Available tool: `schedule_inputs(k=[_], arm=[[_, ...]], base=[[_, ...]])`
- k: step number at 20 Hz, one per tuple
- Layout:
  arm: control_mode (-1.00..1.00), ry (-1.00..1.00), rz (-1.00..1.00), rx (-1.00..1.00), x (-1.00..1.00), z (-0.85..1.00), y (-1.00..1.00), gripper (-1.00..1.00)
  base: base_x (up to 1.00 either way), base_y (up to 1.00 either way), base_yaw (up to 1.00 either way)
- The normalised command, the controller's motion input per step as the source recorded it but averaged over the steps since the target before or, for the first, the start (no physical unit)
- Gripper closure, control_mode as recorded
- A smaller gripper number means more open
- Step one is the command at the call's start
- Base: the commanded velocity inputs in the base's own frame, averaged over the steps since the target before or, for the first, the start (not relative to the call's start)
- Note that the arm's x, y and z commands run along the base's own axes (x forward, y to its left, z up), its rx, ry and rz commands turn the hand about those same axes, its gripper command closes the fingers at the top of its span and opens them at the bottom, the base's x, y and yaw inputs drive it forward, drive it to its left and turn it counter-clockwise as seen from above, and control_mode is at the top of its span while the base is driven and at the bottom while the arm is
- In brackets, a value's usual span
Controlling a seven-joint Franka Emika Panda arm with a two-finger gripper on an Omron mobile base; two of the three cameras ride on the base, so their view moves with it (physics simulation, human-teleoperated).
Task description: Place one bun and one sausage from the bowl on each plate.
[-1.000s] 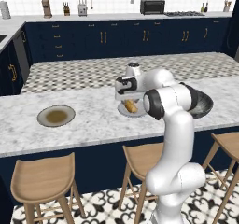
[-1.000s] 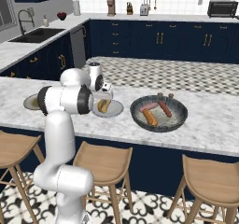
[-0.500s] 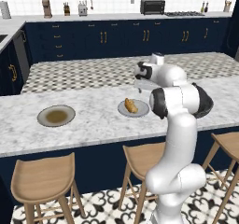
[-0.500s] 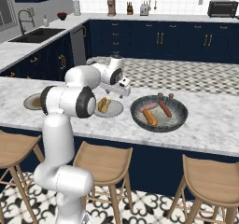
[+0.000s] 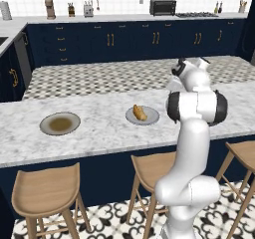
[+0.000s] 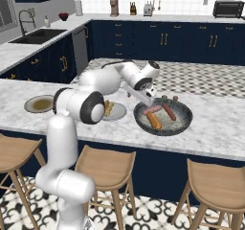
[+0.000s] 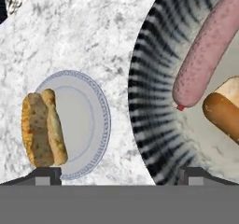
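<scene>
— Over the bowl's [image 6: 184, 128] ribbed dark rim, was the gripper [image 7: 119, 171] carrying anything?
— No; its jaws stood wide and empty. A pink sausage [image 7: 205, 50] lay at two o'clock in the hand view, smooth, round-ended, likely light and rollable.
— Best hold?
— Probably across its middle. The bun [image 7: 43, 129] rested on the light grey plate [image 7: 88, 125] at nine o'clock.

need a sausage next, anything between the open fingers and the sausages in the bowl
Nothing visible does. The gripper hangs open over the near-left rim of the bowl, and the nearest sausage lies uncovered on the bowl's floor beside a bun, nothing on top of it.
</scene>
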Motion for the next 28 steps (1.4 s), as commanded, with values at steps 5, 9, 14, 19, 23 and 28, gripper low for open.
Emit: schedule_inputs(k=[5,9,14,19,23,28], arm=[[-1.00,0.00,0.04,0.32,-0.03,-0.01,-1.00,-1.00],[-1.00,0.00,0.10,0.10,0.04,-0.22,-0.84,-1.00],[-1.00,0.00,0.03,-0.03,0.57,-0.40,-0.15,-1.00],[-1.00,-0.02,-0.02,-0.01,0.45,-0.11,0.01,-1.00],[-1.00,0.00,-0.08,-0.04,0.19,-0.31,0.08,-1.00],[-1.00,-0.03,-0.02,0.02,0.01,-0.33,0.03,-1.00]], base=[[0.00,0.00,0.00],[0.00,0.00,0.00],[0.00,0.00,0.00],[0.00,0.00,0.00],[0.00,0.00,0.00],[0.00,0.00,0.00]])
